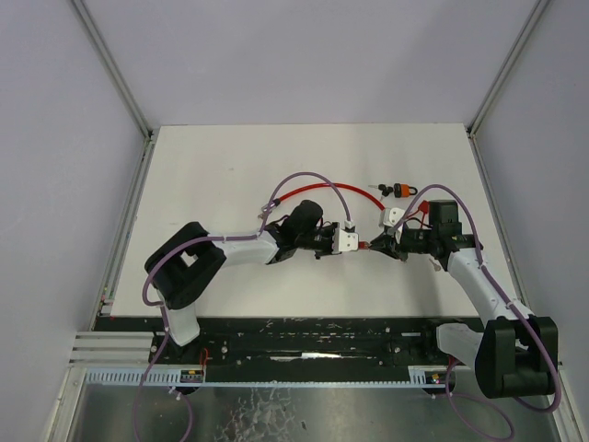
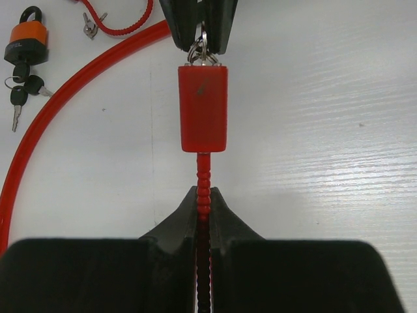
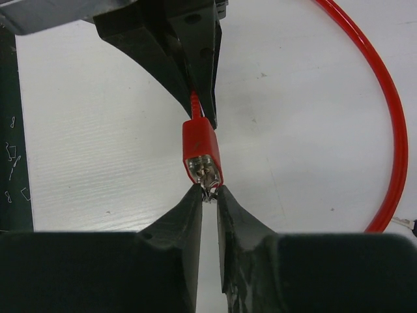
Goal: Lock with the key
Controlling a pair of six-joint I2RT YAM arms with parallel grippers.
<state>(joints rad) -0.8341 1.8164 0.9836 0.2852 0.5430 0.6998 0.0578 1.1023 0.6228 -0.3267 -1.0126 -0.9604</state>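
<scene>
On the white bench [image 1: 230,166], left tool [image 2: 204,202] clamps red cable [image 2: 39,130]; right tool [image 3: 208,195] pinches key [image 2: 201,52]. Lettering on padlock [image 2: 27,40] unreadable.

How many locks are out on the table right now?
4. The red cable lock is mid-table, its neck clamped in the left gripper. The orange padlock lies beyond it, toward the far edge. A thick red cable lock lies behind the grippers, and another small red lock by the right arm.

The lock head [image 2: 202,107] is smooth, matt red plastic, and the key [image 3: 208,189] is bright bare metal. The cable [image 2: 39,130] has a glossy red plastic skin. The left pincer [image 2: 203,199] and right pincer [image 3: 208,194] look like matt black plastic. The counter [image 2: 326,163] is white, matt and faintly grained.
</scene>
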